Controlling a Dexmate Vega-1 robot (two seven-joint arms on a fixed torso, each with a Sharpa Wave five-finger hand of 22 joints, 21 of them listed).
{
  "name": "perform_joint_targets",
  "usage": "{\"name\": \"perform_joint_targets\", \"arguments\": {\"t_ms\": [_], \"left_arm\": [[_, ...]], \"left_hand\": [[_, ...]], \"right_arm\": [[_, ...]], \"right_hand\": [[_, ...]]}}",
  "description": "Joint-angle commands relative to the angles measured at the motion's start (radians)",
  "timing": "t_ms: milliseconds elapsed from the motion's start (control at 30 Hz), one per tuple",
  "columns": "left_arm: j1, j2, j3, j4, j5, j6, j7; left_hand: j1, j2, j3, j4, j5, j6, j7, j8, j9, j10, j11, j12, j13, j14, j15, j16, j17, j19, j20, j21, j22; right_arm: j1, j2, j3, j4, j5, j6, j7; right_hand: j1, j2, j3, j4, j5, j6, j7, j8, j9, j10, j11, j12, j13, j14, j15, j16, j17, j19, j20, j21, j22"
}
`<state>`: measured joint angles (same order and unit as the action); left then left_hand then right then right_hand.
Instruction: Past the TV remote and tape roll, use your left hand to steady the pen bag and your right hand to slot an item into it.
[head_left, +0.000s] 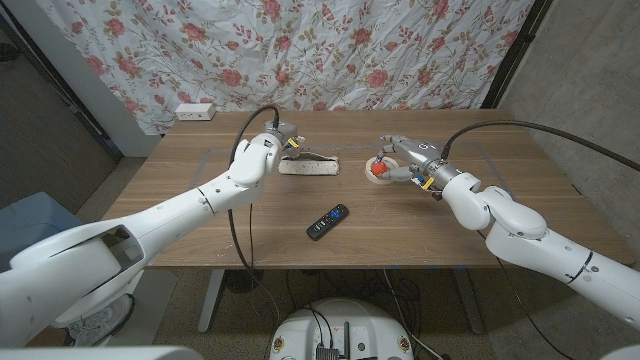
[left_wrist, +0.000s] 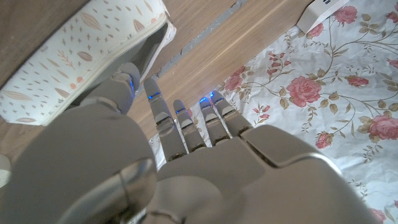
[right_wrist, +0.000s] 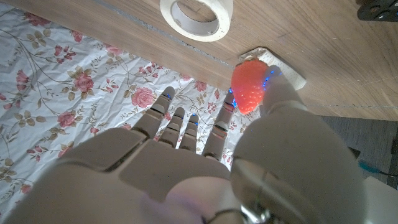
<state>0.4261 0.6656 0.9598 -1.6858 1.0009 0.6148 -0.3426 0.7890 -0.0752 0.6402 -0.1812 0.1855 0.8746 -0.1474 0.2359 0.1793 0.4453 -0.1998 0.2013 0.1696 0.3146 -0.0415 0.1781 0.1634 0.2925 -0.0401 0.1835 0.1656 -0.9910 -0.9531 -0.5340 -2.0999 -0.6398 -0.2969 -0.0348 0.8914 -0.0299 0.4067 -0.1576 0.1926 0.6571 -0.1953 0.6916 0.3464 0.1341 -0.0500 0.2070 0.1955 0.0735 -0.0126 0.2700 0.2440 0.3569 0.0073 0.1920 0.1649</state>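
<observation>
We pinch a red strawberry-shaped item (right_wrist: 250, 87) in our right hand (head_left: 402, 157) (above the white tape roll (head_left: 381, 169)); our left hand (head_left: 281, 139), fingers apart, touches the leaf-patterned cream pen bag (head_left: 310, 166) near the table's (head_left: 200, 235) far edge.

Table (head_left: 200, 230): wooden, brown grain, wide top with faint taped lines marking a rectangle on its far half.
Curtain (head_left: 330, 50): white cloth printed with pink and red roses, hanging across the whole back wall behind the table; its hem meets the table's far edge.
Power strip (head_left: 194, 112): white, lying at the table's far left corner, right against the curtain.
Floor (head_left: 330, 290): grey, seen under the near edge of the table.
Blue seat (head_left: 25, 215): at the left, beside the table, partly hidden.
</observation>
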Motion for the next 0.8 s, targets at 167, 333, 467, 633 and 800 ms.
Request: {"name": "perform_joint_targets", "arguments": {"t_ms": [167, 333, 467, 633, 800], "left_arm": [[0.022, -0.043, -0.004, 0.064, 0.028, -0.012, 0.056], [0.034, -0.062, -0.007, 0.086, 0.026, 0.0, 0.106], [0.036, -0.075, -0.009, 0.105, 0.018, 0.004, 0.143], [0.033, -0.094, -0.008, 0.132, -0.003, 0.008, 0.173], [0.024, -0.101, 0.002, 0.153, -0.021, -0.001, 0.191]], "left_hand": [[0.037, 0.006, -0.019, -0.001, 0.002, 0.042, -0.001, -0.001, 0.004, 0.036, -0.004, 0.004, 0.005, 0.031, -0.106, 0.009, 0.002, 0.021, -0.023, 0.008, 0.001], [0.052, 0.009, -0.029, -0.001, 0.001, 0.076, 0.002, 0.003, 0.005, 0.055, -0.004, 0.004, 0.005, 0.045, -0.115, 0.01, 0.002, 0.031, -0.028, 0.009, 0.001], [0.068, 0.011, -0.033, -0.003, 0.002, 0.081, 0.004, -0.001, 0.005, 0.074, -0.007, 0.005, 0.005, 0.057, -0.121, 0.012, 0.002, 0.035, -0.031, 0.008, 0.001], [0.079, 0.013, -0.041, -0.002, 0.001, 0.091, 0.009, -0.003, 0.006, 0.086, -0.01, 0.003, 0.005, 0.067, -0.121, 0.012, 0.002, 0.039, -0.033, 0.008, 0.001], [0.088, 0.015, -0.049, 0.0, 0.0, 0.108, 0.016, -0.003, 0.006, 0.103, -0.011, 0.002, 0.005, 0.074, -0.125, 0.011, 0.002, 0.046, -0.034, 0.009, 0.002]], "right_arm": [[-0.003, 0.003, 0.0, -0.003, -0.001, -0.004, 0.001], [-0.007, 0.002, 0.002, -0.011, -0.003, -0.013, 0.005], [-0.01, -0.001, 0.001, -0.015, -0.005, -0.015, 0.007], [-0.013, -0.007, 0.006, -0.021, 0.003, -0.016, 0.016], [-0.015, -0.009, 0.007, -0.027, -0.001, -0.022, 0.018]], "right_hand": [[0.001, 0.013, -0.004, -0.001, 0.005, 0.018, -0.016, 0.031, 0.019, 0.011, -0.002, -0.003, 0.0, 0.006, -0.002, 0.003, 0.003, -0.004, -0.001, -0.003, 0.004], [0.001, 0.015, -0.004, -0.001, 0.005, 0.018, -0.017, 0.032, 0.02, 0.01, -0.002, -0.004, 0.0, 0.006, -0.001, 0.003, 0.003, -0.004, -0.002, -0.003, 0.004], [0.001, 0.017, -0.005, -0.001, 0.006, 0.019, -0.016, 0.033, 0.02, 0.01, -0.002, -0.005, 0.0, 0.006, -0.001, 0.003, 0.003, -0.005, -0.002, -0.003, 0.004], [0.002, 0.018, -0.005, -0.001, 0.006, 0.02, -0.017, 0.034, 0.02, 0.009, -0.002, -0.006, 0.0, 0.006, 0.0, 0.003, 0.003, -0.005, -0.004, -0.003, 0.004], [0.003, 0.02, -0.005, -0.002, 0.007, 0.019, -0.013, 0.034, 0.02, 0.008, -0.002, -0.006, 0.0, 0.005, -0.001, 0.002, 0.003, -0.004, -0.006, -0.002, 0.004]]}}
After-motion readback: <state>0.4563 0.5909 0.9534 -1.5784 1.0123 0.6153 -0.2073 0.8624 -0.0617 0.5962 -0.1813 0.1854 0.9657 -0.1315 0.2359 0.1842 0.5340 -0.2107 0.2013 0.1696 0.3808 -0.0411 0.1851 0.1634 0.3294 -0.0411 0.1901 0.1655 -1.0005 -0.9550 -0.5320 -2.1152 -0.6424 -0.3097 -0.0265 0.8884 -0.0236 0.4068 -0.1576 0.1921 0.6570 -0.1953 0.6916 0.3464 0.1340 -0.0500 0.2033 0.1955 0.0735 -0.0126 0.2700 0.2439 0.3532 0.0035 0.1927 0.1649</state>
